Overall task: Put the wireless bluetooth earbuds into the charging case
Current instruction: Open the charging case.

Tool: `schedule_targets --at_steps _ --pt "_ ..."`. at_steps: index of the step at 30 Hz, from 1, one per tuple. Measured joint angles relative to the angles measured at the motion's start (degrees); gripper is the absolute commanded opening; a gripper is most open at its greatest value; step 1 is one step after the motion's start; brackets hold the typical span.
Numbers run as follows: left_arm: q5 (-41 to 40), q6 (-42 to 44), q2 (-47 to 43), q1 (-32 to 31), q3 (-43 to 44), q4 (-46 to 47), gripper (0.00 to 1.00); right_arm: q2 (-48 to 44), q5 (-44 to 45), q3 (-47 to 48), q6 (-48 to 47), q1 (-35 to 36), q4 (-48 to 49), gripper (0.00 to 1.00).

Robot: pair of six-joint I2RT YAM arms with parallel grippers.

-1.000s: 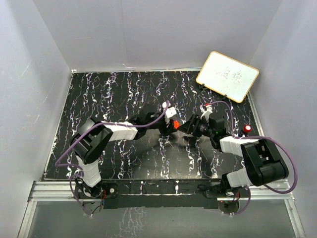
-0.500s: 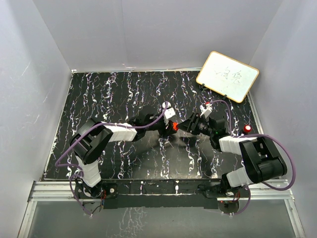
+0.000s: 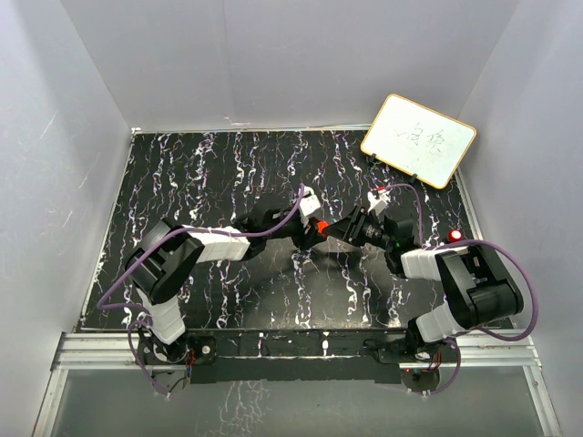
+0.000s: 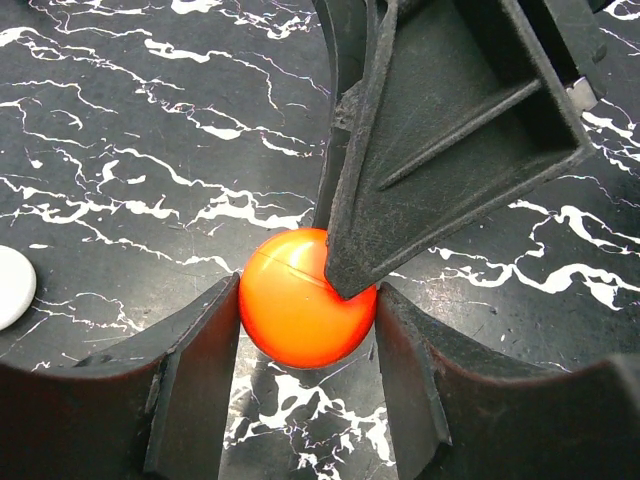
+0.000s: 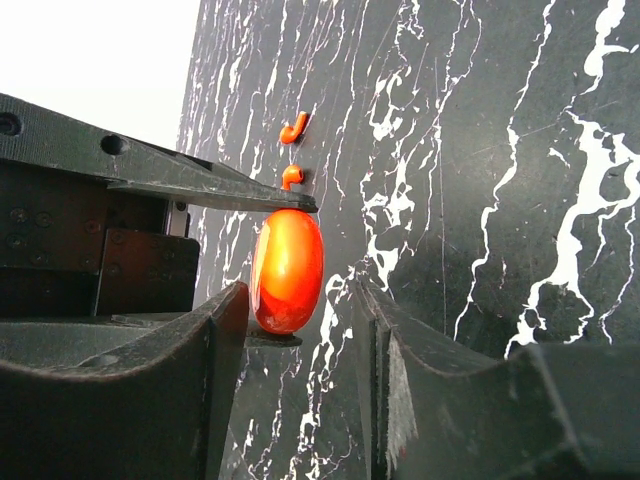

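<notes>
Two red earbuds lie on the table, one just beyond the other, both a little past the case in the right wrist view and apart from it. They are out in the open, not in the case. In the top view they are too small to pick out.

The case is a glossy orange-red ovoid with a fine seam across it, and it looks closed. It sits near the middle of the table, where the two arms meet. The left end effector grips it, one finger pressed against each side (in the right wrist view those same fingers show as a flat plate on top of the case and a ledge under it).

The right end effector straddles the case from the opposite side. Its jaws stand apart, with a strip of table showing between the case and the finger on the right of that view. In the left wrist view the tip of one right finger lies against the upper right of the case.

A white disc lies on the table at the left edge of the left wrist view, well apart from the case. A whiteboard with faint writing leans at the far right corner.
</notes>
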Motion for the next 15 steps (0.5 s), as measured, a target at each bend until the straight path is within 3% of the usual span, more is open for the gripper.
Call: schedule_targets --at_steps 15 --pt "0.15 -0.26 -0.02 -0.33 -0.83 0.37 0.00 0.94 -0.59 -0.70 2.19 0.00 3.02 0.34"
